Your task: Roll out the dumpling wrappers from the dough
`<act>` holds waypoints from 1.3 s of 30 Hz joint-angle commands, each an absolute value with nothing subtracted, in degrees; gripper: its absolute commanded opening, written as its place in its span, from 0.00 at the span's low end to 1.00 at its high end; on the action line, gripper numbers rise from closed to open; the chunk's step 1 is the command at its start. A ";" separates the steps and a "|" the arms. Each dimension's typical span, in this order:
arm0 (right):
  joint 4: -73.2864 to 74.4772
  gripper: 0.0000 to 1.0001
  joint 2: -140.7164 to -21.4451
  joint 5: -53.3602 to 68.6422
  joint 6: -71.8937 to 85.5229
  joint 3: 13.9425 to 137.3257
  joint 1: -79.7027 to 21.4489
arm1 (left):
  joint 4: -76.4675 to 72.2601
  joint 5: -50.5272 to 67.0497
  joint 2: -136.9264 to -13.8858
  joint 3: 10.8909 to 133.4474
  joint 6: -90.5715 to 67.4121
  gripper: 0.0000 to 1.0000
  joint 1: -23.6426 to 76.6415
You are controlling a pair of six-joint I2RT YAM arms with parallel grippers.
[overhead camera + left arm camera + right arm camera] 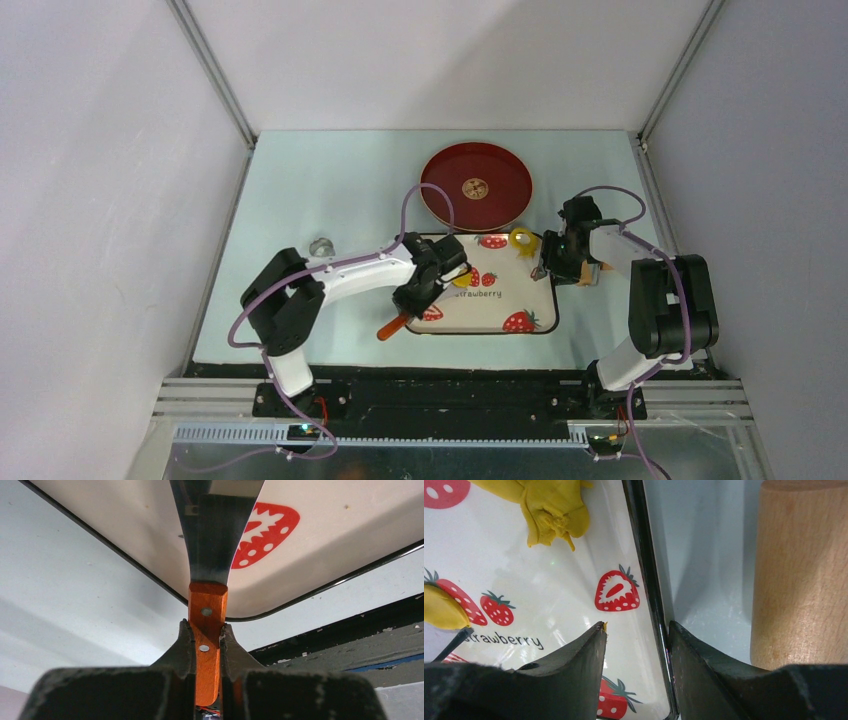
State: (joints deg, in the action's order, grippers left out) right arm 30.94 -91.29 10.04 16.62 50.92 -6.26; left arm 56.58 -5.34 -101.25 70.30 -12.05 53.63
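Observation:
A white strawberry-print mat [500, 310] lies mid-table. My left gripper [405, 312] [206, 630] is shut on the orange wooden handle [207, 610] of a metal scraper. Its blade [215, 530] reaches over the mat toward a small flat yellow dumpling wrapper [462, 278] [441, 612]. A crumpled ring-shaped scrap of yellow dough [522, 240] [554, 510] lies at the mat's far right corner. My right gripper [545, 266] [636, 626] is open and low, its jaws standing on either side of the mat's black right edge [651, 600], with nothing held.
A tan wooden roller [801, 575] [592, 270] lies on the table just right of the right gripper. A dark red round plate [475, 188] sits behind the mat. A small metal ring cutter [322, 246] rests at the left, near the left arm.

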 commanded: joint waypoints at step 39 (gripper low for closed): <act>30.32 0.54 -92.22 14.18 16.54 51.39 -7.27 | 54.28 -6.05 -107.51 79.46 -13.53 0.00 53.53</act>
State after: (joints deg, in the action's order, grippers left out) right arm 30.94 -91.35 11.29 16.60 50.92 -6.33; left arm 57.98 -6.83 -107.28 76.29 -12.60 53.34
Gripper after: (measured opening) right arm 0.542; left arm 0.115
